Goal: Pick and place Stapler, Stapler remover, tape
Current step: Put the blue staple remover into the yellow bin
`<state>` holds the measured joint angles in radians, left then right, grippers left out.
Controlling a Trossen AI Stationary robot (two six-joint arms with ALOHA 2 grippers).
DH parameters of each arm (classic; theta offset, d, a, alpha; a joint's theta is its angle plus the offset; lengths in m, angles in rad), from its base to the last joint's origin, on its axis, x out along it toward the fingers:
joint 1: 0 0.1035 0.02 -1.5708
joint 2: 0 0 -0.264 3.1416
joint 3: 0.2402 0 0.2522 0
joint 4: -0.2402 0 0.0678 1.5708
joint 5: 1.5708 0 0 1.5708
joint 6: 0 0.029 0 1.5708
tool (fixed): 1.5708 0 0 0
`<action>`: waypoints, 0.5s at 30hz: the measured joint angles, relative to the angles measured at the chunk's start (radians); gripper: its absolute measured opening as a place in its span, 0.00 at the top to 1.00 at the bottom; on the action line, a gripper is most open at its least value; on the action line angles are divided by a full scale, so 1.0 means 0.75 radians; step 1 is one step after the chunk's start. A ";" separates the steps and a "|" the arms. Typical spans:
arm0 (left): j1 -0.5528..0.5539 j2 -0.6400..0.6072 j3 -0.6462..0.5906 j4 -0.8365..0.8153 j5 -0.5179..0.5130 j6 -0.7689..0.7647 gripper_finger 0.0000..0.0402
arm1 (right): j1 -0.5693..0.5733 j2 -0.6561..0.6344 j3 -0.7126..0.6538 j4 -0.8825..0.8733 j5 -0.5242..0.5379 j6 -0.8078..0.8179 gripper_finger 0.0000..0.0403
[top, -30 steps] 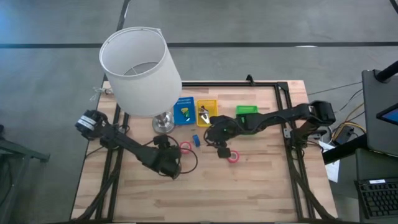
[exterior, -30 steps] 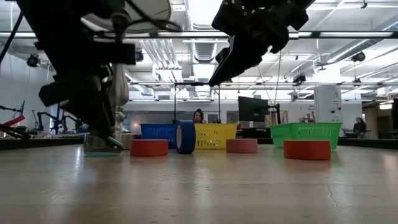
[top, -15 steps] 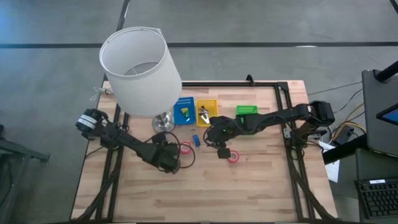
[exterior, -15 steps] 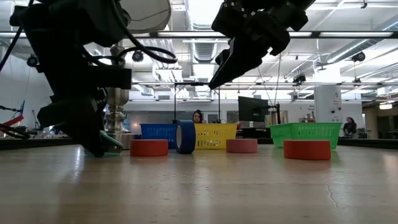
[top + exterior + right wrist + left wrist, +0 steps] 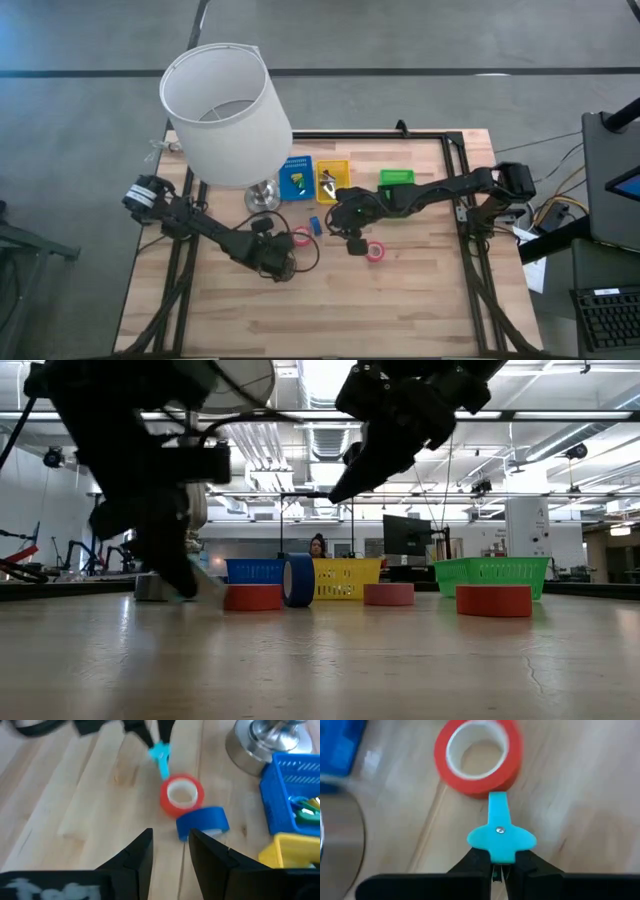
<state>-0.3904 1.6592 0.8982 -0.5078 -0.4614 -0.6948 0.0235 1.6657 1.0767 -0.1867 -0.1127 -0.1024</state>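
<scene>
My left gripper (image 5: 498, 865) is shut on a small turquoise plastic piece (image 5: 500, 837) beside a red tape roll (image 5: 479, 757); in the high view it (image 5: 283, 263) is left of the table's middle. A second red roll (image 5: 375, 251) lies flat under my right gripper (image 5: 170, 852), which hangs open above the table (image 5: 352, 240) with nothing between its fingers. A third red roll (image 5: 493, 600) lies farther right in the low view. A silvery piece (image 5: 326, 183) lies in the yellow tray. I see no stapler. My left gripper pinches the turquoise piece by its wide winged end (image 5: 496, 856) between its two fingers. The fingers slant down from the table's left, along the piece. Its narrow end (image 5: 498, 802) points at the red roll; whether it rests on the table I cannot tell.
A blue tape roll (image 5: 316, 226) stands on edge by the first red roll. Blue (image 5: 296, 178), yellow (image 5: 333, 180) and green (image 5: 396, 177) trays line the far side. A lamp with a white shade (image 5: 228, 110) stands far left on its metal base (image 5: 263, 198).
My left gripper has shut on the turquoise piece, which lay on the table before, and has tipped and edged toward the red roll, taking the piece along.
</scene>
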 joint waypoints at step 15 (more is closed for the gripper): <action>-0.005 -0.007 0.134 0.156 -0.099 0.138 0.94 | 0.033 0.203 0.008 0.239 -0.001 0.023 0.67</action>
<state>-0.3943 1.6543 0.9985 -0.3908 -0.5354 -0.5915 0.0483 1.8179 1.0828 -0.0075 -0.1131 -0.0853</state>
